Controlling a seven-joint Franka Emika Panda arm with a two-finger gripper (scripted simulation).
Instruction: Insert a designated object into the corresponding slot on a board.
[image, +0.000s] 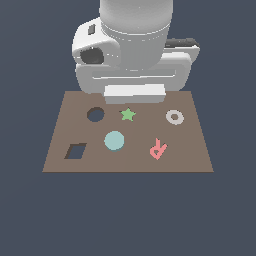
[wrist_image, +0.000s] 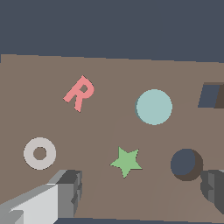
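My arm hangs over the board's (image: 195, 150) far edge, fingers (wrist_image: 140, 192) spread apart, holding nothing. The teal disc (image: 114, 140) lies mid-board, below the round hole (image: 95, 114).

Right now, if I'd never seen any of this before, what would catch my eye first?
First the bulky white robot arm, looming over the far edge of a flat brown board. Then the bright pieces on the board: a pale teal disc near the middle, a green star beside a round dark hole, a pink letter R and a grey-white ring.
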